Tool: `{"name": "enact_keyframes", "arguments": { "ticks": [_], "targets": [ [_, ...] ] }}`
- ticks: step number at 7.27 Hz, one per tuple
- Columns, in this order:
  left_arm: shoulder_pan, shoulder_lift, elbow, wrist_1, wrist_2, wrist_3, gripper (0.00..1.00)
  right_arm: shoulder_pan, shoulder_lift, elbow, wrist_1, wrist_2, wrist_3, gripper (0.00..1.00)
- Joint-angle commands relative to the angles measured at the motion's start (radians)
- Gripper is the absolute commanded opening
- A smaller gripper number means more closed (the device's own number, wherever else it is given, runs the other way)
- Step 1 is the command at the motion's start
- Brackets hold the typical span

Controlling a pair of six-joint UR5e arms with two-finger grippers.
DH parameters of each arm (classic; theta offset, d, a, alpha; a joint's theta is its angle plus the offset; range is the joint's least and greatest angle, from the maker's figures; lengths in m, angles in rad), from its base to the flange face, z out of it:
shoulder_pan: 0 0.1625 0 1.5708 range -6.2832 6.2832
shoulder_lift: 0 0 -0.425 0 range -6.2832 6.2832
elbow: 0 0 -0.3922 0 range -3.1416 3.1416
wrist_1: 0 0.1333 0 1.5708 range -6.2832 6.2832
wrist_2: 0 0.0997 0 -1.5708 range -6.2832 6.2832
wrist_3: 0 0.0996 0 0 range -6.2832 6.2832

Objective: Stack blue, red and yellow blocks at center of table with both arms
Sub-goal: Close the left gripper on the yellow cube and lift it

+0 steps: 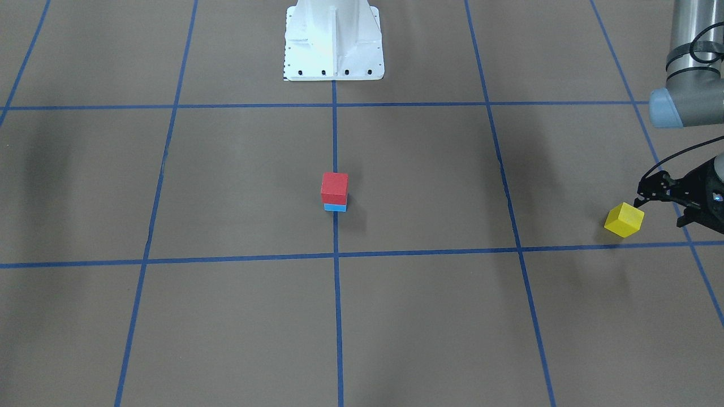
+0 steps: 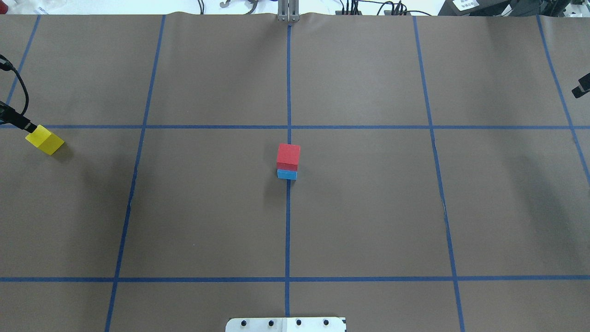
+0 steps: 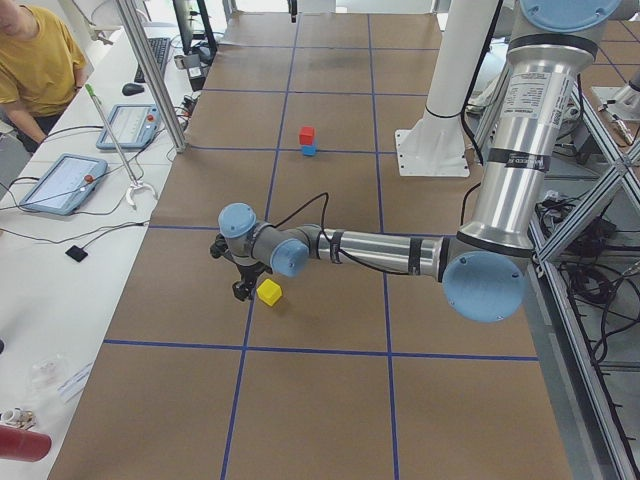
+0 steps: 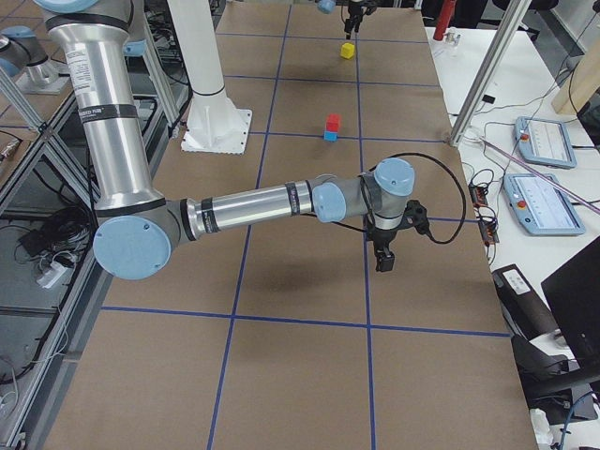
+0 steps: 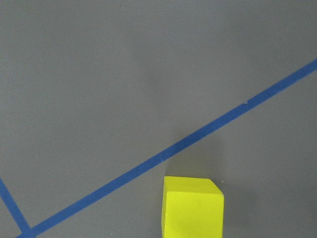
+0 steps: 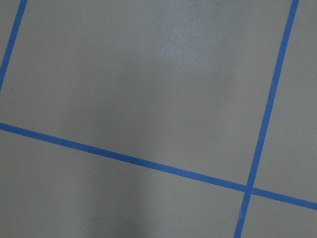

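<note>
Nearest the robot, on the centre tape line (image 2: 288, 230) of the brown tabletop (image 2: 368, 207), we saw the red block (image 2: 288, 153) sitting squarely on the blue block (image 2: 286, 174). By our reading, two of the three layers were done.

A little farther out and well off to the robot's left, the yellow block (image 2: 44, 139) lay just inside a tape line. The left pincer (image 1: 663, 210) was right beside it, one fingertip at the block's upper corner. We could not tell how wide that pincer stood, nor whether it had any hold on the block.

The right pincer (image 4: 384, 258) hung over bare tabletop, well apart from every block. We could not tell its opening either.

What was left, in our judgement, was gripping the yellow block, carrying it to the centre and setting it on the red one.

We counted one blue block, one red, one yellow and two pincers.
</note>
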Motion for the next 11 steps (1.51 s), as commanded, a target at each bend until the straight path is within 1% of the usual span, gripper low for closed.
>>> {"name": "enact_keyframes", "arguments": {
  "ticks": [1,2,3,4,5,6,7,8,9,10,11],
  "targets": [
    [0.090,0.001,0.053,-0.153,0.018,-0.166,0.99,0.000,0.000,-0.001,0.000,0.000,0.000,1.00],
    [0.106,0.001,0.056,-0.153,0.035,-0.166,0.99,0.000,0.000,-0.002,0.000,-0.002,-0.001,1.00],
    [0.129,0.003,0.059,-0.153,0.066,-0.165,0.95,0.000,0.001,-0.001,0.000,-0.002,0.000,1.00],
    [0.136,0.003,0.065,-0.155,0.073,-0.162,0.63,0.000,0.003,-0.002,0.000,-0.002,0.003,1.00],
    [0.136,0.004,0.063,-0.153,0.075,-0.157,0.14,0.000,0.004,-0.003,0.000,-0.002,0.003,1.00],
    [0.136,0.000,0.048,-0.152,0.069,-0.159,0.00,0.000,0.004,-0.003,0.000,-0.002,0.003,1.00],
    [0.135,-0.007,0.009,-0.126,0.063,-0.160,0.00,0.000,0.004,-0.001,-0.002,-0.002,0.005,1.00],
    [0.130,-0.034,-0.033,-0.039,0.054,-0.171,0.00,0.000,0.004,-0.001,-0.002,-0.002,0.005,1.00],
    [0.130,-0.066,-0.118,0.106,0.057,-0.179,0.00,0.000,0.004,-0.001,0.000,0.000,0.005,1.00],
    [0.132,-0.115,-0.218,0.255,0.063,-0.293,0.00,0.000,0.004,0.001,0.000,0.000,0.003,1.00],
    [0.147,-0.196,-0.280,0.357,0.063,-0.444,0.00,0.000,0.004,0.001,-0.002,0.000,0.005,1.00]
  ]
}}
